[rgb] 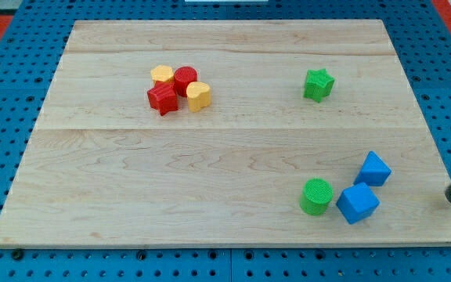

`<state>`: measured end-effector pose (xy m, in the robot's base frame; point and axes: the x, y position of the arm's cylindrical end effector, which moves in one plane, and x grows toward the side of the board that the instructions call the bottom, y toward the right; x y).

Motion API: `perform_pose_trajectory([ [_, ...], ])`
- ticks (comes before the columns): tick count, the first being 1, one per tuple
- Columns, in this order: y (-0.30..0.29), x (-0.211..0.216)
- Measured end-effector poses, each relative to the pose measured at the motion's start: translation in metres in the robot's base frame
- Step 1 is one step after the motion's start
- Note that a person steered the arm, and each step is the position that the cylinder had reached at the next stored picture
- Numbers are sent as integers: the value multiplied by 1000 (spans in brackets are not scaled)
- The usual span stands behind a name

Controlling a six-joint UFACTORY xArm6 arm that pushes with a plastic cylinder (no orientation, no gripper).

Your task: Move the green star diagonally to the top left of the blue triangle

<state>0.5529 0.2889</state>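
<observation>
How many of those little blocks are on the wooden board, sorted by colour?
Red: 2, a red star and a red cylinder
Yellow: 2, a yellow heart and a yellow block
Green: 2, a green star and a green cylinder
Blue: 2, a blue cube and a blue block
Total: 8

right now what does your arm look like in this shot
Only a short stretch of my rod shows, at the view's right edge: dark, nearly black, round and plain, with no markings, cables or sleeve visible. My tip is a blunt rounded end, to the view's right of the blue blocks. The arm itself is out of frame except for a pale grey-white piece in the top right corner.
</observation>
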Motion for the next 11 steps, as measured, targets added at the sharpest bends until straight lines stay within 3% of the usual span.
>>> perform_pose_trajectory([
  [2, -122, -18],
  [3, -102, -48],
  [4, -85, -125],
  [5, -123, -193],
  [6, -175, -206],
  [7, -94, -245],
  [8, -131, -266],
  [9, -203, -249],
  [11, -172, -139],
])
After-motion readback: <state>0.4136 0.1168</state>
